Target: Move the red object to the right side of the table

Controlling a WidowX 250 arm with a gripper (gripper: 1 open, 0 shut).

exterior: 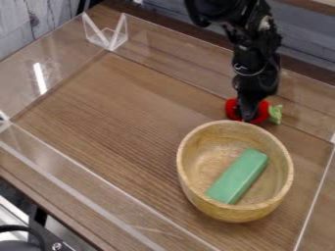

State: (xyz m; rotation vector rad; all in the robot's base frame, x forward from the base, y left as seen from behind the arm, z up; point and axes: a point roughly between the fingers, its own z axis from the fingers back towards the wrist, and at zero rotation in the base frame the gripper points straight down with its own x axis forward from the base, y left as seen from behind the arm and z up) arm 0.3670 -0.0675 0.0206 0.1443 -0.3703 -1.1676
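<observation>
While the arm stands over the far right part of the table, the scene reads as follows, nearest item first.

Near wall: a low clear acrylic wall [78, 201] edges the table [118, 108] on the camera side.

Wooden bowl: the bowl [194, 186] sits at the near right, just in front of the task's thing and apart from it.

Green block: the block [237, 176] lies inside the bowl, long axis running from near left to far right.

Red object: the red object [248, 110] rests on the tabletop beyond the bowl, on the right side of the table, close to the far wall. Its green leafy tip points right.

Gripper: the gripper [249, 104] comes down steeply from above and behind, directly onto the red object. The jaws are clenched on the red object; red shows on both sides of the fingertips.

Key relation: the red object lies straight below the hand, between the fingers, not off to any side. Its long axis appears to run left to right, across the closing direction.

Task status (judgement): the object already sits on the right side, so the coming move probably needs only a release and a straight lift, without sideways drag.

Far corner: a clear acrylic bracket [108, 34] stands at the far left.
</observation>
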